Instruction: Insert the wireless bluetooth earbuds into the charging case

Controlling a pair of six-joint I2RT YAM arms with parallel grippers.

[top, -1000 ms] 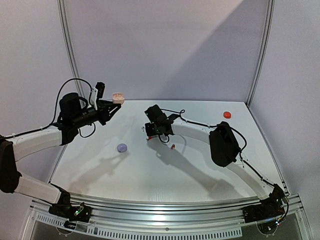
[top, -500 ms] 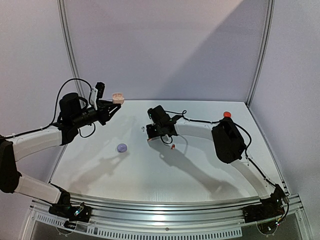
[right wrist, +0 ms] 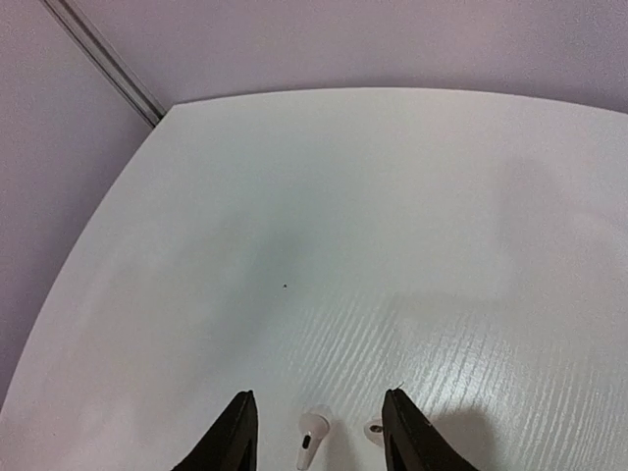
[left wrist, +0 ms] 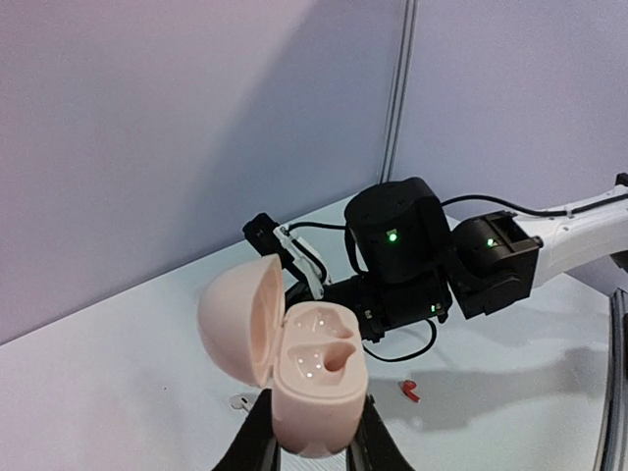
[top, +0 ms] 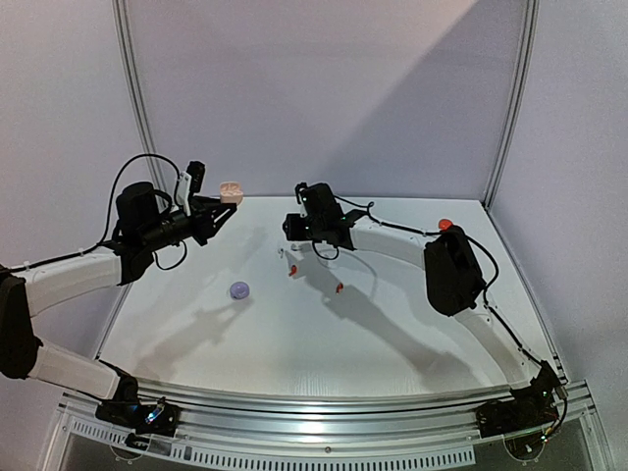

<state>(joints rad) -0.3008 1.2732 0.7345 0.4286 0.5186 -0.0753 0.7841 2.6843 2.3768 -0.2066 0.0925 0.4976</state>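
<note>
My left gripper [left wrist: 312,446] is shut on the base of a pink charging case [left wrist: 312,381], which it holds in the air with the lid [left wrist: 238,316] swung open and both sockets empty. From above, the case [top: 232,192] hangs over the table's back left. My right gripper [right wrist: 314,430] stands open well above the table, with two white earbuds [right wrist: 311,433] [right wrist: 374,430] lying below its fingers and touching neither. Two red earbuds [top: 292,270] [top: 339,287] lie on the table near my right gripper [top: 294,235].
A lilac round case [top: 239,289] lies shut on the left of the table and a red one [top: 446,225] at the back right. The right arm's cables [left wrist: 392,294] hang close behind the pink case. Metal frame posts [top: 132,108] stand at the back corners.
My right gripper has opened and moved up and toward the back, and one red earbud now lies uncovered where it was. The left arm and pink case have not moved.
</note>
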